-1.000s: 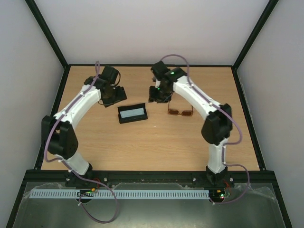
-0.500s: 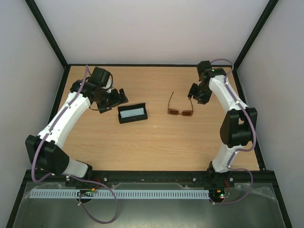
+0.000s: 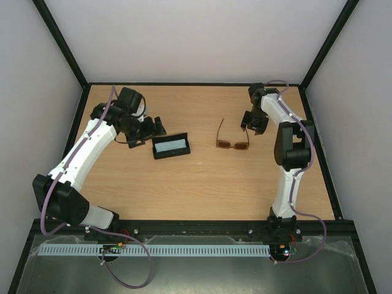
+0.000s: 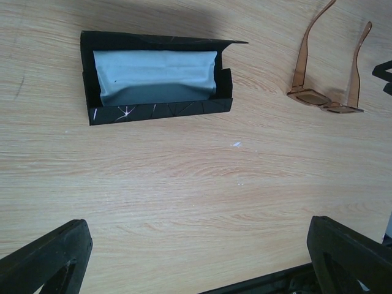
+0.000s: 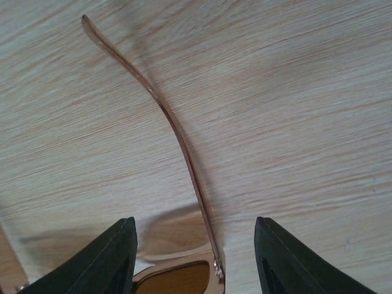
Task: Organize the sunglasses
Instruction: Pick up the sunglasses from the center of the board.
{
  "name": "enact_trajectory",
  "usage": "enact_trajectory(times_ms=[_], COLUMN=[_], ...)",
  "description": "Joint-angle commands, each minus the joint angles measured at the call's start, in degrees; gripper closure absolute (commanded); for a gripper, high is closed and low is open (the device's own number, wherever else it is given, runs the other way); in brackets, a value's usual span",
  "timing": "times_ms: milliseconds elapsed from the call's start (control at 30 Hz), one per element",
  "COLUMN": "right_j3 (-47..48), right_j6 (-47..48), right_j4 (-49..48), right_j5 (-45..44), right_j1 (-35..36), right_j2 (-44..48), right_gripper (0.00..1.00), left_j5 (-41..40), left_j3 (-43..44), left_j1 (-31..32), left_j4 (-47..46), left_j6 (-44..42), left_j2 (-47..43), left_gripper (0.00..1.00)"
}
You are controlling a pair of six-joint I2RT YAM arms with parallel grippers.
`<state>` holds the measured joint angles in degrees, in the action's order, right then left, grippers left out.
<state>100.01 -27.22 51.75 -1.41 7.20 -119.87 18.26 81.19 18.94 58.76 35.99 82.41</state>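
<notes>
The sunglasses (image 3: 233,141) lie unfolded on the wooden table, lenses toward the near edge and temple arms pointing to the back. My right gripper (image 3: 252,124) is open just right of them. In the right wrist view its fingers straddle the right temple arm (image 5: 177,141) near the hinge, gripper (image 5: 195,245) above the amber lens (image 5: 177,283). My left gripper (image 3: 149,130) is open and empty, left of the open black case (image 3: 171,147). The left wrist view shows the gripper (image 4: 197,251), the case (image 4: 159,111) and the sunglasses (image 4: 326,101).
A light blue cloth (image 4: 156,75) lies inside the case. The table (image 3: 196,184) is bounded by a black frame and white walls at the back and sides. The right arm stands tall along the table's right side (image 3: 293,153).
The right arm swung from the table's middle out to the right, and its gripper now sits at the sunglasses' right temple. The left arm drew back left, then barely moved.
</notes>
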Motion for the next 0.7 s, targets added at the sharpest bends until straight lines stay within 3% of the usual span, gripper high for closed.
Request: enact_trajectory(times_ms=[0,233,467,667], right_j3=[-0.88,-2.16,-3.62,-4.92], right_j6=[2.32,3.04,2.97,2.62], right_j4=[-0.03,-2.22,-3.22,-3.35], right_j5=[0.26,2.62,2.57,2.27], right_j1=[-0.20,-0.20,-0.18,-0.19], right_j2=[-1.82,-4.55,-5.61,-5.60], right_gripper=[0.46,0.51,0.57,0.73], left_j5=[-0.17,-1.45,-1.74,-1.39], left_j3=[0.98,1.85,1.43,2.15], left_j1=[-0.08,1.78,8.79,15.09], left_j4=[2.62,3.56,4.48,4.95], left_j6=[0.05,1.61,4.98,8.26], left_j2=[-0.96,-0.52,-1.73,-2.41], left_gripper=[0.01,0.01,0.01,0.01])
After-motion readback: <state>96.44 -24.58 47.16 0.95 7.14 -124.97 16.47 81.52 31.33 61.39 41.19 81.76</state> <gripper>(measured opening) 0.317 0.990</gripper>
